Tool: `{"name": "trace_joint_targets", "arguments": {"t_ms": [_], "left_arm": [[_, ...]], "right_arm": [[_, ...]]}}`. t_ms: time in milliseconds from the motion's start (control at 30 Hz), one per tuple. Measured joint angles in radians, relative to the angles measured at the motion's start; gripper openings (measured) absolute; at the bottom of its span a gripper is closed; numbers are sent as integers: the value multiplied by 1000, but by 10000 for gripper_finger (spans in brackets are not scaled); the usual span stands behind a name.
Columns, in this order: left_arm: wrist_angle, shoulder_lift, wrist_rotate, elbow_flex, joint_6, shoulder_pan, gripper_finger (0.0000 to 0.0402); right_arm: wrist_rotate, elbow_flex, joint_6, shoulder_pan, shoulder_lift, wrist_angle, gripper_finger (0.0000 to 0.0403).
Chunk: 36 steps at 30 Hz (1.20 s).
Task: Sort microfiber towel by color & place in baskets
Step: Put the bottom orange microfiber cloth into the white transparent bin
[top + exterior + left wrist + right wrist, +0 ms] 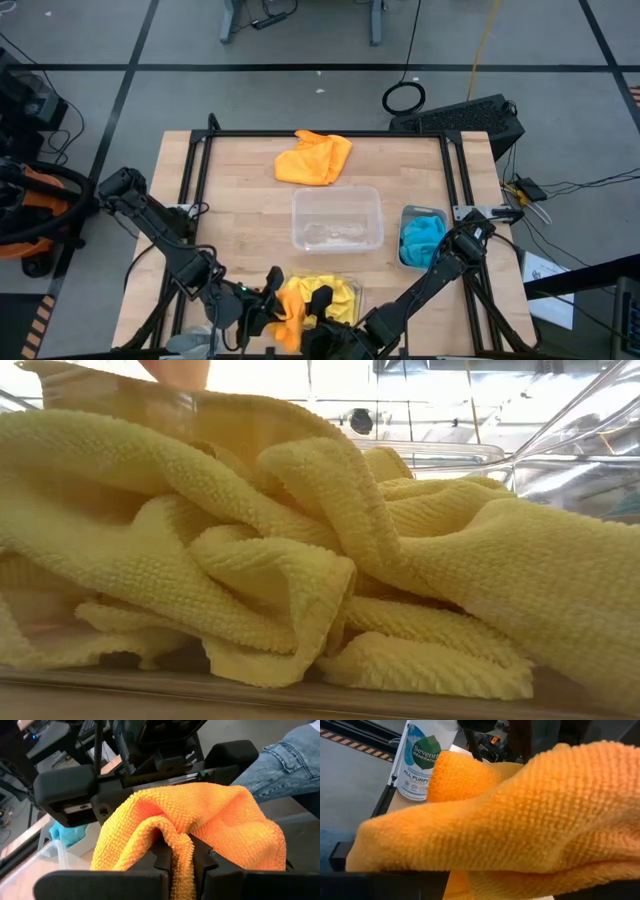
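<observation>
My left gripper (pixel 278 306) is at the table's near edge, shut on an orange towel (pixel 291 322), which fills the left wrist view (pixel 200 820). My right gripper (pixel 322 304) faces it, open, with its fingers on either side of that towel (pixel 520 815). A second orange towel (pixel 313 158) lies loose near the far edge. Yellow towels (pixel 335 292) lie in a clear basket at the near edge and fill the low view (pixel 300 560). Blue towels (pixel 422 238) sit in the narrow basket (pixel 404 258) on the right. The middle clear basket (pixel 337 194) holds no towel. My left gripper pinches a bunched fold of the orange towel (pixel 181 851) between its two fingertips (pixel 162 857). The cloth bulges out beyond the fingers, lifted off the table, slack. My right gripper has the towel lying across its view; whether its fingers touch the cloth cannot be told.
A white spray bottle (pixel 422 760) stands near the table's near-left corner. A person's jeans-clad leg (pixel 285 755) shows past the near edge. Bare wood lies left of the middle basket (pixel 240 220). Black frame rails (pixel 190 190) run along both sides.
</observation>
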Motion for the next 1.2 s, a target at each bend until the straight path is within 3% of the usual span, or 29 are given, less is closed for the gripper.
{"name": "trace_joint_targets", "arguments": {"t_ms": [200, 367, 533, 800, 967, 1200], "left_arm": [[-10, 21, 6, 2, -10, 12, 26], [-3, 55, 5, 2, -35, 19, 30], [-1, 57, 5, 2, -87, 18, 63], [-5, 58, 5, 2, -102, -27, 177], [-8, 51, -34, 1, -79, -68, 231], [-53, 31, -141, 1, -88, -124, 265]], "right_arm": [[14, 0, -43, 0, 1, -3, 268], [82, 0, -72, 0, 2, 1, 237], [89, 0, -94, 0, 2, -4, 164], [82, 0, -118, 0, 2, -5, 15], [121, 0, -136, 1, 2, 4, 20], [202, 0, -168, 5, -21, -40, 5]]}}
